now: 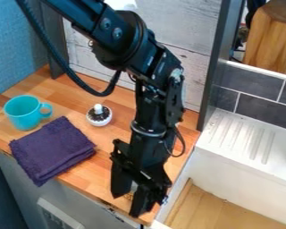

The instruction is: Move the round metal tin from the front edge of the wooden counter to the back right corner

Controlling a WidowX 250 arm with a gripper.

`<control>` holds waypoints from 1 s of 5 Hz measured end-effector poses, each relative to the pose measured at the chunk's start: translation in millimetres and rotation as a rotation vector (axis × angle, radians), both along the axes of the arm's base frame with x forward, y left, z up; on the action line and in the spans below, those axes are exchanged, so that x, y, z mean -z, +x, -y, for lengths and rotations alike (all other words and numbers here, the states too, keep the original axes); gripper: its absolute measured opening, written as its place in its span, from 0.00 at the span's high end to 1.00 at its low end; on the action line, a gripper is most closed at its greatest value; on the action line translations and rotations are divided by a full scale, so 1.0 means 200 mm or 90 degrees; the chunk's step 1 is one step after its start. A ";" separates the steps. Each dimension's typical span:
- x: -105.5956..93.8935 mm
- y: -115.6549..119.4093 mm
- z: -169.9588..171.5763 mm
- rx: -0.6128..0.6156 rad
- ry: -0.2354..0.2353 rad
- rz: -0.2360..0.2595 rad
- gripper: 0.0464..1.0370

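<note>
End effector (126, 205): hanging over the near edge of the worktop (71, 105), its fingers standing wide apart; a small pale patch is showing between them, and I cannot tell what it is.
Arm (148, 107): hanging down from the upper left of the view, a black cable (59, 60) looping beside it.
Cloth (52, 150): lying folded on the worktop, dark purple, being the nearest loose thing to the end effector but staying apart from it; one corner is drooping over the near edge.
Mug (26, 114): standing upright just beyond the cloth, turquoise, its handle pointing toward the pot.
Pot (99, 120): sitting between the mug and the arm, small and white, holding something dark with a white knob rising from it.
Sink (229, 179): occupying the right side, white, its grooved drainer running below the grey tiles (253, 107).
Post (220, 67): standing dark and upright between the pale boards (187, 27) and the tiles.
Wall (11, 49): rising blue behind the mug.
</note>
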State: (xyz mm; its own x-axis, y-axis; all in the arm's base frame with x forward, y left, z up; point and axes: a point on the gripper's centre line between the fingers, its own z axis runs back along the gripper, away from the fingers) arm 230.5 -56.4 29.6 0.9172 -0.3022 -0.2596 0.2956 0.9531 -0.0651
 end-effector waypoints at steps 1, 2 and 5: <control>0.00 0.12 -0.06 -0.055 0.017 0.037 0.03; 0.01 0.23 -0.08 -0.077 0.037 0.055 0.03; 0.01 0.53 -0.14 -0.162 0.008 0.084 0.04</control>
State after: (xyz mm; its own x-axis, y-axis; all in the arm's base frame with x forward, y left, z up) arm 335.8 -27.8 27.1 0.9894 -0.0551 -0.1347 0.0515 0.9982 -0.0302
